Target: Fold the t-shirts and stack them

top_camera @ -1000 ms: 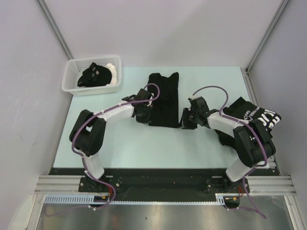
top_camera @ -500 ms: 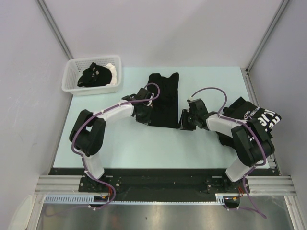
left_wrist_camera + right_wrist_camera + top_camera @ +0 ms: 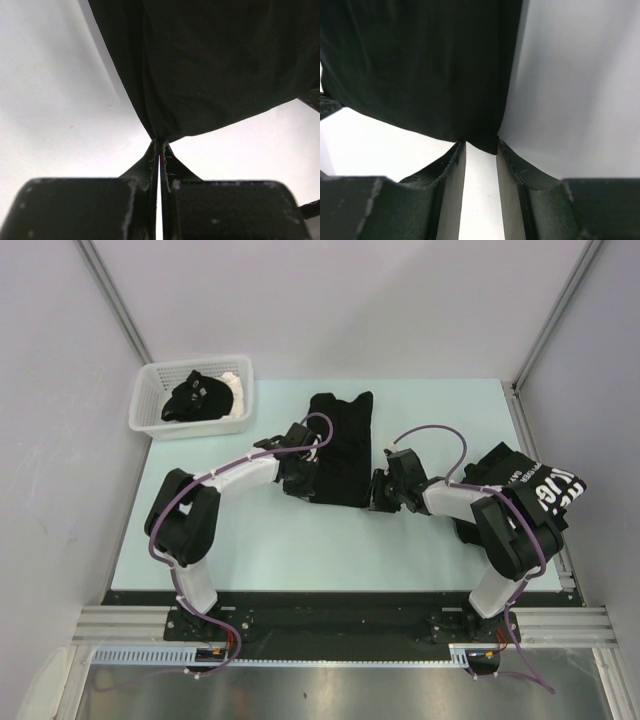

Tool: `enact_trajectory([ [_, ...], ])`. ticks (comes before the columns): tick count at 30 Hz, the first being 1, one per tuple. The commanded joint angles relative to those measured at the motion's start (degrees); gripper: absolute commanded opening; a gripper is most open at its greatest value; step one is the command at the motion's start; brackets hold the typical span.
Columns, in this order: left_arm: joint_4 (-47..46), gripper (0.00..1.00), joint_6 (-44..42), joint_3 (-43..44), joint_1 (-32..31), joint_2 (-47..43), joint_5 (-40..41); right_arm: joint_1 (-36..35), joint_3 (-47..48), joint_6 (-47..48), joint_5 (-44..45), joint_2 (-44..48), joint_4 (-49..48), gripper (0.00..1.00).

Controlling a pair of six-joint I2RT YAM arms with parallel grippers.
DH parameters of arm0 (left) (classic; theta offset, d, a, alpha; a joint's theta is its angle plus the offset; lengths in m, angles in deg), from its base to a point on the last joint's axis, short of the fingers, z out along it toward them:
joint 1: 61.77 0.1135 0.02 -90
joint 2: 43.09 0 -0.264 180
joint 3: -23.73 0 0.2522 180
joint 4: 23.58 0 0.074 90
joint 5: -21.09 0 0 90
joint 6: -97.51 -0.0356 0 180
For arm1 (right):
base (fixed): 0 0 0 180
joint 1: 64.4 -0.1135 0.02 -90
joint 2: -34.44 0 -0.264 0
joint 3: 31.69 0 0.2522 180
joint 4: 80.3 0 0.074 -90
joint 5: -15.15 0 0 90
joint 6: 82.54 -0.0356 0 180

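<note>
Pale table [image 3: 440, 400], seen from above. Left gripper [image 3: 159, 147] clenched on the near left corner of the flat shirt [image 3: 340, 445] at centre; right gripper [image 3: 477, 147], jaws parted, tips at its near right corner. Lettered shirt [image 3: 535, 485] lies at the right edge; basket [image 3: 190, 427], far left corner.

A basket [image 3: 148, 405] sits at the upper left of the frame, at the far left corner of the table [image 3: 290, 540], with a black and a whitish garment in it. A shirt [image 3: 342, 445] lies on the table at the centre, right of the basket. Another shirt [image 3: 545, 485] lies at the right edge, partly under the right arm [image 3: 510, 530].
</note>
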Motion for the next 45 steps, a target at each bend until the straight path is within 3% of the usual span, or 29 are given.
enact_trajectory([
  [1, 1.7, 0.00, -1.2, 1.6, -0.2, -2.6, -0.5, -1.0, -0.7, -1.1, 1.9, -2.3, -3.2, 0.34],
  [5, 1.6, 0.00, -1.2, 1.0, -0.4, -3.0, -0.5, -1.2, -0.7, -0.6, 1.8, -3.0, -3.2, 0.20],
  [6, 1.6, 0.00, -1.1, 0.9, -0.4, -3.1, -0.5, -1.2, -0.6, -0.3, 1.9, -3.0, -2.9, 0.02],
  [7, 1.5, 0.00, -1.1, 0.8, -0.4, -3.2, -0.3, -1.3, -0.7, -0.1, 1.9, -2.8, -2.7, 0.00],
  [19, 1.6, 0.00, -0.8, 2.2, -0.5, -6.1, 2.6, -0.7, -0.2, 1.5, 3.6, 5.7, -0.4, 0.00],
  [26, 2.5, 0.00, -1.6, 6.3, -0.5, -6.0, 5.2, 0.7, 6.2, 5.3, 4.8, 12.1, 5.3, 0.00],
  [31, 4.1, 0.00, -2.1, 10.9, -0.5, -5.6, 6.0, 1.8, 12.2, 7.8, 5.6, 12.9, 9.1, 0.00],
  [45, 7.9, 0.00, -4.4, 20.3, 0.3, -5.6, 10.1, 3.7, 17.8, 8.3, 4.9, 12.6, 9.2, 0.00],
])
